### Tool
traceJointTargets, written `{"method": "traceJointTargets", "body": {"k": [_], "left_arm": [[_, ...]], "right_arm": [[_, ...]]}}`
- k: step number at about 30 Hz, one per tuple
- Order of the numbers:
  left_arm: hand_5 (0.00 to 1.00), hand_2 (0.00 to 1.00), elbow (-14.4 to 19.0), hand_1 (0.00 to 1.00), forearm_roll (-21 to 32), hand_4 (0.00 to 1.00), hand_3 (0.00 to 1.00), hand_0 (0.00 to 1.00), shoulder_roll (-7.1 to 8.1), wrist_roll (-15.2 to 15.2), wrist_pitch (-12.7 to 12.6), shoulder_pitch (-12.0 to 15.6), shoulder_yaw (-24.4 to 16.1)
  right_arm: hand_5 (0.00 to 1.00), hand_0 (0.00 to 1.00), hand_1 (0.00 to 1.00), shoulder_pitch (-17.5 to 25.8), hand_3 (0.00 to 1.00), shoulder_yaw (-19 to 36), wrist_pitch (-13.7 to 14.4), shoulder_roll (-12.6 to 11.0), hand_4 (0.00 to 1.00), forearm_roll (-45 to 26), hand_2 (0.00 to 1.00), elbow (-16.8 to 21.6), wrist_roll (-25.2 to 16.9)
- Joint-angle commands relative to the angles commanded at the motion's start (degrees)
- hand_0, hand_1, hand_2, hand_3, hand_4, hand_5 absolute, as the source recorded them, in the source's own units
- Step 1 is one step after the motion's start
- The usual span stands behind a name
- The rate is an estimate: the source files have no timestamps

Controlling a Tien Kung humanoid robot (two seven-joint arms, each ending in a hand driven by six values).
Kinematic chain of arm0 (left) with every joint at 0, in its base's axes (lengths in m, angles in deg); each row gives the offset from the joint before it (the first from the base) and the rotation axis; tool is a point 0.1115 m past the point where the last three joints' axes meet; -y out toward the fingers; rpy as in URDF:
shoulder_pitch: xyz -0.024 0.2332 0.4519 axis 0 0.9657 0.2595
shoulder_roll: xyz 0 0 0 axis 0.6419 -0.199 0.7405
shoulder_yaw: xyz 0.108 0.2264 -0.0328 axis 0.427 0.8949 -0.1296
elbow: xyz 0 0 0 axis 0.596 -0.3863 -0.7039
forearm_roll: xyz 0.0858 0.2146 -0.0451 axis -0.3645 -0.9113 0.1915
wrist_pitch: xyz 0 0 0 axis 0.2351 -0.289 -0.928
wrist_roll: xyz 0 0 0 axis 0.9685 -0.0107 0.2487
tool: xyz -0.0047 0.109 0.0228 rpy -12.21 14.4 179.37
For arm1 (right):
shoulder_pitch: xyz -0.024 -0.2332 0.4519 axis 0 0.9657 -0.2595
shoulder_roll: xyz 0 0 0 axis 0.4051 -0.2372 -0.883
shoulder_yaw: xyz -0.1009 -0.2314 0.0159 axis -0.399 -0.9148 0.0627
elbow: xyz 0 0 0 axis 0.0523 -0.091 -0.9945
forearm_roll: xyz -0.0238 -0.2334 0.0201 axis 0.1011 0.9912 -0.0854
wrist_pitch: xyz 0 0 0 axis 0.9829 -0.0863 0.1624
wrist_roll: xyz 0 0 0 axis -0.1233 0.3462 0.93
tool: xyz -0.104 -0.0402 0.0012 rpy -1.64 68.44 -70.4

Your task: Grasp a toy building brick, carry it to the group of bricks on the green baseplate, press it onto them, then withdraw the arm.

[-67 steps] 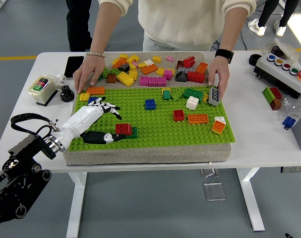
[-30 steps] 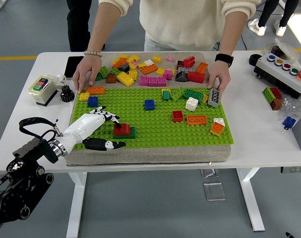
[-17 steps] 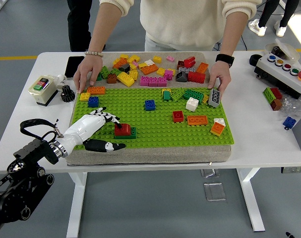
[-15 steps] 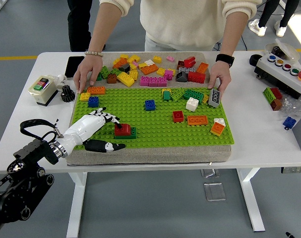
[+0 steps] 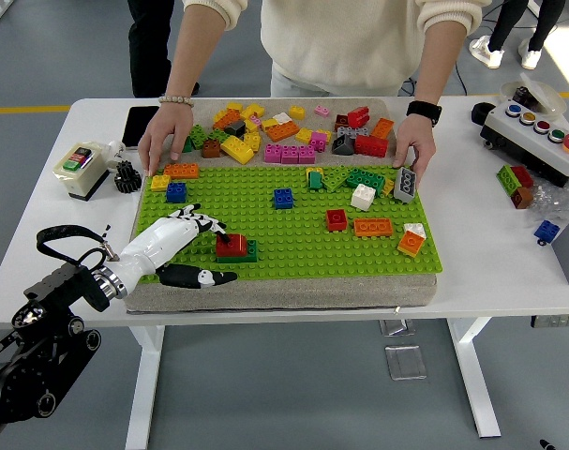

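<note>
- Left hand [image 5: 176,246] of mine lies low over the near-left corner of the green baseplate [image 5: 293,239], fingers [image 5: 202,221] spread apart and gripping nothing, with the dark thumb [image 5: 195,276] stretched along the baseplate's near edge
- My fingertips end by the red brick [image 5: 232,245], one of them over its top, close to it but not closed on it; whether they touch it I cannot tell
- That red brick sits on a dark green brick [image 5: 244,253], the pair standing on the baseplate's near-left part
- My left arm [image 5: 50,309] comes in from the lower left, below the baseplate's near-left corner
- Scattered over the baseplate: a blue brick [image 5: 283,198] at its middle, a second red one [image 5: 336,219] right of that, an orange one [image 5: 373,226] beside it, and a white one [image 5: 363,196] toward the far right
- Behind the baseplate's far edge a loose heap of bricks [image 5: 293,131] in many colours lies on the grey pad [image 5: 284,292] that carries the baseplate
- At the far side stands a person; one hand [image 5: 166,136] rests at the baseplate's far-left corner, the other hand [image 5: 411,150] at its far-right corner, beside a grey brick [image 5: 405,183]
- Left of the baseplate, on the white table [image 5: 509,262], sit a small switch box [image 5: 80,169] and a phone [image 5: 140,125]; right of it is a button box [image 5: 534,136]
</note>
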Motion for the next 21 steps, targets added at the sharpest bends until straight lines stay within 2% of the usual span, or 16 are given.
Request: {"method": "traceJointTargets", "body": {"k": [8, 18, 19, 21], "left_arm": [[0.780, 0.826, 3.72, 0.866, 2.50, 0.998, 0.624, 0.998, 0.34, 0.41, -0.62, 0.45, -1.50], [0.770, 0.817, 5.19, 0.851, 5.49, 0.998, 0.632, 0.998, 0.13, 0.74, -1.76, -0.68, -2.33], [0.725, 0.800, 5.26, 0.829, 5.86, 0.998, 0.696, 0.998, 0.13, 0.73, -1.84, -0.91, -2.45], [0.725, 0.800, 5.31, 0.829, 6.33, 0.998, 0.696, 0.998, 0.13, 0.66, -1.85, -1.32, -2.67]], "right_arm": [[0.503, 0.760, 0.679, 0.03, 0.665, -0.09, 0.03, 0.01, 0.927, -0.03, 0.729, 0.00, -0.01], [0.503, 0.761, 0.679, 0.02, 0.667, 0.08, 0.04, 0.00, 0.927, -0.13, 0.729, 0.00, 0.07], [0.502, 0.760, 0.679, 0.00, 0.666, 0.10, 0.07, -0.02, 0.928, -0.17, 0.728, 0.00, 0.08], [0.502, 0.760, 0.679, -0.02, 0.666, 0.17, 0.12, -0.06, 0.928, -0.23, 0.728, 0.00, 0.11]]}}
